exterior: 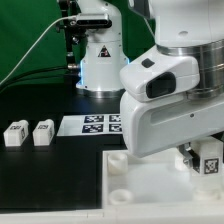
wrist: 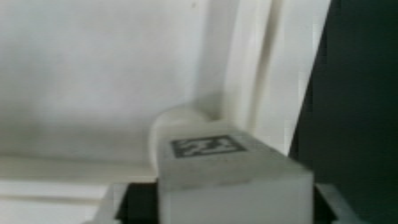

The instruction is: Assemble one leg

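Note:
My gripper (exterior: 205, 160) is closing on a leg (wrist: 222, 165), a stubby white block with a black-and-white tag, which also shows below my hand in the exterior view (exterior: 210, 163). It is at the large white square board (exterior: 150, 185), near that board's edge and a rounded corner socket (wrist: 187, 118). Whether the leg touches the board I cannot tell. Two more legs (exterior: 16, 133) (exterior: 43, 132) lie side by side on the black table at the exterior view's left. My arm hides much of the board.
The marker board (exterior: 95, 125) lies flat on the table behind the white board. My own robot base (exterior: 100, 60) and a green backdrop stand at the back. A socket (exterior: 119, 192) shows on the board's near corner.

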You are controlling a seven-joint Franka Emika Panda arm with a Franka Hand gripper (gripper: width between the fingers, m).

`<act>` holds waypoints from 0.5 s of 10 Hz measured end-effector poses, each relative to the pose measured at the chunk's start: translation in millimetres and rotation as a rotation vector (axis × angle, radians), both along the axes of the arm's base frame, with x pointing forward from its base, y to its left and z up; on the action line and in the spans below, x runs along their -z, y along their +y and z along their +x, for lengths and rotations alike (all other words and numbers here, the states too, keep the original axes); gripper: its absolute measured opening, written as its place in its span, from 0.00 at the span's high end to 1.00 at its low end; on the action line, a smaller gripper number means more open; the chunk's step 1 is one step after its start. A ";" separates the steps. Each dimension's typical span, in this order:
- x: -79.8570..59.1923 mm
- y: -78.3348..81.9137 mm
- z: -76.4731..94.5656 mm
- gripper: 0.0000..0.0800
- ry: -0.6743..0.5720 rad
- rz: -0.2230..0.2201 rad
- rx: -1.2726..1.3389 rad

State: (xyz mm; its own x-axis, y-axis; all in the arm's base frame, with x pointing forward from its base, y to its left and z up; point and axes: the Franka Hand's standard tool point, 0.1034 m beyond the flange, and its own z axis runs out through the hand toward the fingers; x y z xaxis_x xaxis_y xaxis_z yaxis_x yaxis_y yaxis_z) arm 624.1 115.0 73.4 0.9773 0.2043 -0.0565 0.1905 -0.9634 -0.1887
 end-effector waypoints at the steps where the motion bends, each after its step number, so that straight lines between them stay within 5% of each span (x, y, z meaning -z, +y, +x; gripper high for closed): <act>1: 0.0 -0.1 0.0 0.63 0.000 0.000 0.000; 5: 0.8 0.8 3.2 0.63 0.043 -0.010 0.224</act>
